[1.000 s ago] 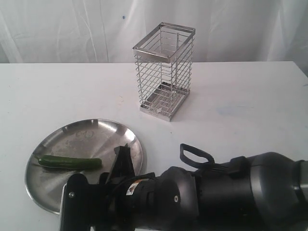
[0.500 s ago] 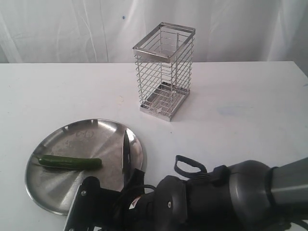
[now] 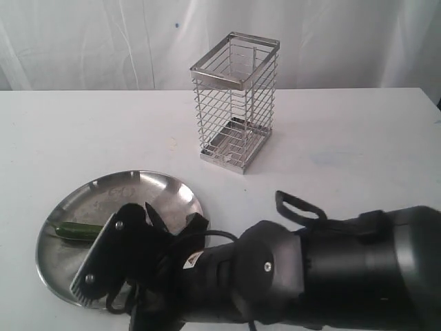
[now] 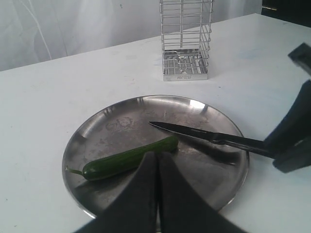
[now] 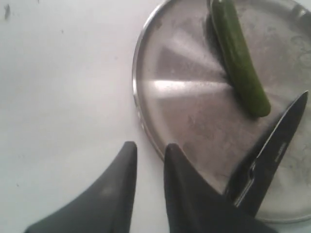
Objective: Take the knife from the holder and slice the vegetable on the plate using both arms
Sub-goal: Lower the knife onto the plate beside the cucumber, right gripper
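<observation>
The knife lies beside the right fingers, which have nothing between them, its blade over the plate with the tip just beside the blunt end of the vegetable. The vegetable lies on the plate just ahead of the left fingers, which are pressed together; the wire holder stands on the counter well beyond both pairs of fingers
</observation>
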Robot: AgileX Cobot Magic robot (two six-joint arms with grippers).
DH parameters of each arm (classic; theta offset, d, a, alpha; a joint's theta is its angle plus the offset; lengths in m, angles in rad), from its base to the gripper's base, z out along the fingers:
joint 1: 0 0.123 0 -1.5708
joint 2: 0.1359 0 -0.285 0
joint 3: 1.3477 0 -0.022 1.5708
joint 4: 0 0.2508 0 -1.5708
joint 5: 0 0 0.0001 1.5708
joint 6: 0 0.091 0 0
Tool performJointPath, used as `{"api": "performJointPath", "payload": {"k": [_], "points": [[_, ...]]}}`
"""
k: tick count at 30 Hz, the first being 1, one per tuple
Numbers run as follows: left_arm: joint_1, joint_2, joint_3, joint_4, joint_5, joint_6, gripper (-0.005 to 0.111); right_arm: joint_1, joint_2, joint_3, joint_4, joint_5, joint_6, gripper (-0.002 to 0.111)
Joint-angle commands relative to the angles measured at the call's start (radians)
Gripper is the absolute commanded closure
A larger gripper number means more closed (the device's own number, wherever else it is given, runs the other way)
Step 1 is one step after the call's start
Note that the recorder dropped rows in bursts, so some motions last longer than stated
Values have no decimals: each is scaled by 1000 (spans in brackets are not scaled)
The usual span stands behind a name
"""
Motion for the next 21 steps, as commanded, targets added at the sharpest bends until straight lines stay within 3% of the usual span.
{"api": "performJointPath", "payload": {"k": [1, 5, 7, 11, 15, 21], "points": [[4, -5, 3, -2, -4, -4, 107, -16, -96, -2, 6, -2, 214, 88], [4, -5, 3, -2, -4, -4, 107, -84, -150, -2, 6, 78, 395, 85], [4, -5, 3, -2, -4, -4, 107, -175, -161, -2, 13, 194, 428, 81], [4, -5, 3, -2, -4, -4, 107, -332, -163, -2, 10, 418, 428, 72], [4, -5, 3, -2, -4, -4, 107, -459, -163, -2, 3, 519, 428, 62], [4, -5, 3, -2, -4, -4, 107, -577, -126, -2, -3, 624, 400, 61]]}}
